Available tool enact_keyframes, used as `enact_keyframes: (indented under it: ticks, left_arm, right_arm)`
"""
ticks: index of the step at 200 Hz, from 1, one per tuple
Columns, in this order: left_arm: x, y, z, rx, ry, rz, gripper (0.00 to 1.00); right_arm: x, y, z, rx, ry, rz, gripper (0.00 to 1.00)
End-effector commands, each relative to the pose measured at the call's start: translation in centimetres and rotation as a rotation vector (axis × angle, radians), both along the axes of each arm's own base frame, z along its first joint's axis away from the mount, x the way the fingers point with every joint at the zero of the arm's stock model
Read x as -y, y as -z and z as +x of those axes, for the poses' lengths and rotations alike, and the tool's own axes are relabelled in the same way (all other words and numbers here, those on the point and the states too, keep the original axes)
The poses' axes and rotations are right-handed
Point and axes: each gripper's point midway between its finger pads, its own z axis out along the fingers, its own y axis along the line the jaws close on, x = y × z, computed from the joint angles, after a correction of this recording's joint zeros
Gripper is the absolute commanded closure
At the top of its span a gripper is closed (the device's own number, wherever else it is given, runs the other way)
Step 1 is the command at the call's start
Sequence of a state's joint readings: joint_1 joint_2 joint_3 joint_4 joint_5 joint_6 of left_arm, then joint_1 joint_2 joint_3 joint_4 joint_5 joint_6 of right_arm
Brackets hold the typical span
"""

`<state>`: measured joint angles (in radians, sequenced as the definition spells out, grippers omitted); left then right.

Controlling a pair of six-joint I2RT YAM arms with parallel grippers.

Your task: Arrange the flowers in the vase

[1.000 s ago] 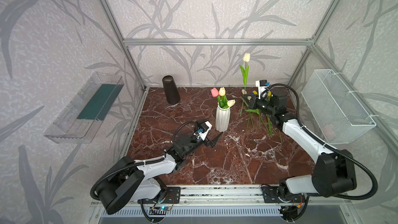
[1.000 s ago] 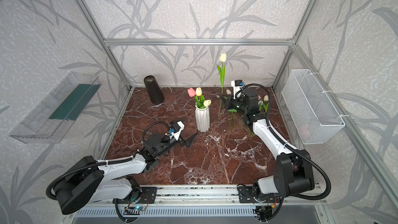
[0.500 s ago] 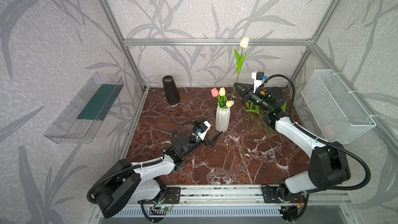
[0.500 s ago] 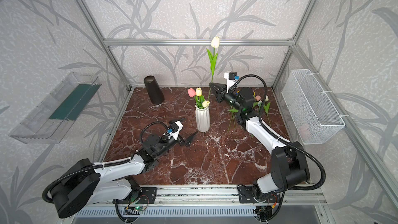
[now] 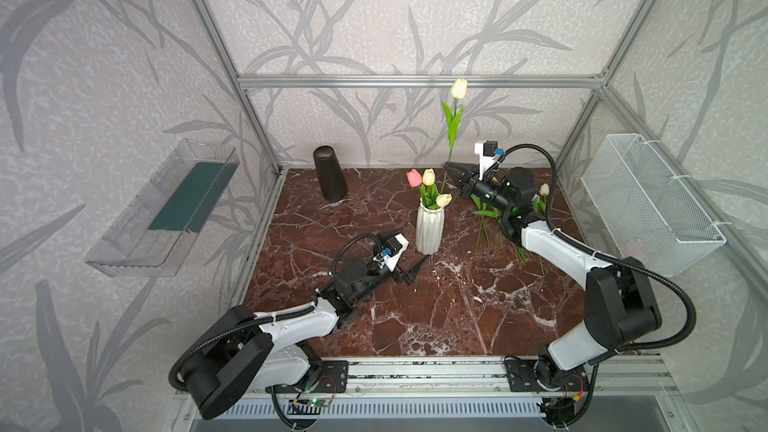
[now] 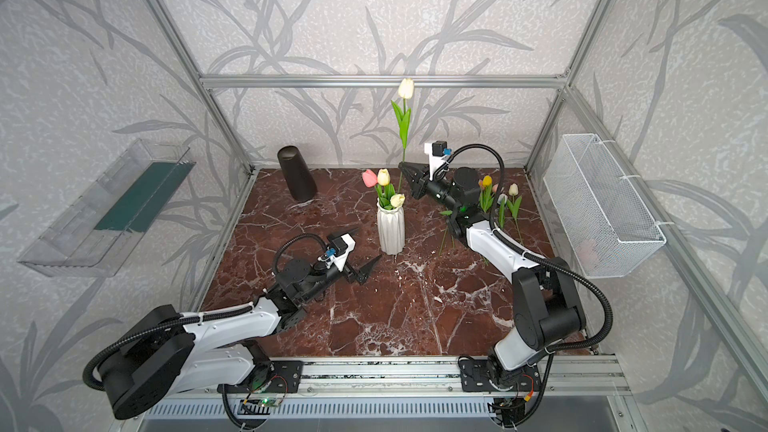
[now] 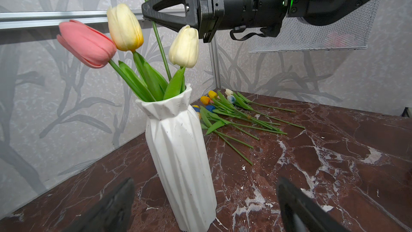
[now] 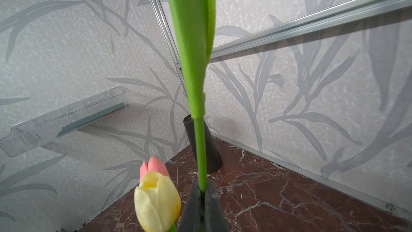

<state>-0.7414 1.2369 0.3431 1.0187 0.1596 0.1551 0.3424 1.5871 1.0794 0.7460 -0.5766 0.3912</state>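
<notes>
Your left arm: stretched low and forward.
Your left gripper (image 5: 409, 248): jaws spread wide.
Your right arm: raised, elbow bent, reaching toward the middle.
Your right gripper (image 5: 448, 166): pinched on a tulip (image 5: 452, 124) stem.

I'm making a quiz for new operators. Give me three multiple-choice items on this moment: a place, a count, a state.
1. Where do the loose tulips lie?
A. on the table, right of the vase in both top views
B. left of the vase
C. inside the vase

2. How many tulips stand in the vase?
A. one
B. three
C. five

3. The right end effector is:
A. open and empty
B. shut on the stem of a cream tulip
C. resting on the table

1 A: their stems lie flat there.
2 B: three heads rise above the rim.
3 B: the right wrist view shows the stem pinched.
</notes>
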Motion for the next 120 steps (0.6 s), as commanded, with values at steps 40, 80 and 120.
enact_keyframes:
  ticks: [40,80,120]
  left_arm:
    - [0.6,-0.8,0.2,0.028,0.013,-0.014,0.01]
    - [0.6,-0.7,0.2,0.028,0.015,-0.012,0.01]
    - [0.5,-0.6,0.2,0.025,0.013,-0.012,0.01]
  right_arm:
    - [-1.5,2.0,-2.0,0.066,-0.105,-0.048,1.0]
    - [-1.7,3.0,-3.5,0.106,-0.15,-0.043,1.0]
    - [-1.6,3.5,-4.2,0.126,-0.152,-0.057,0.93]
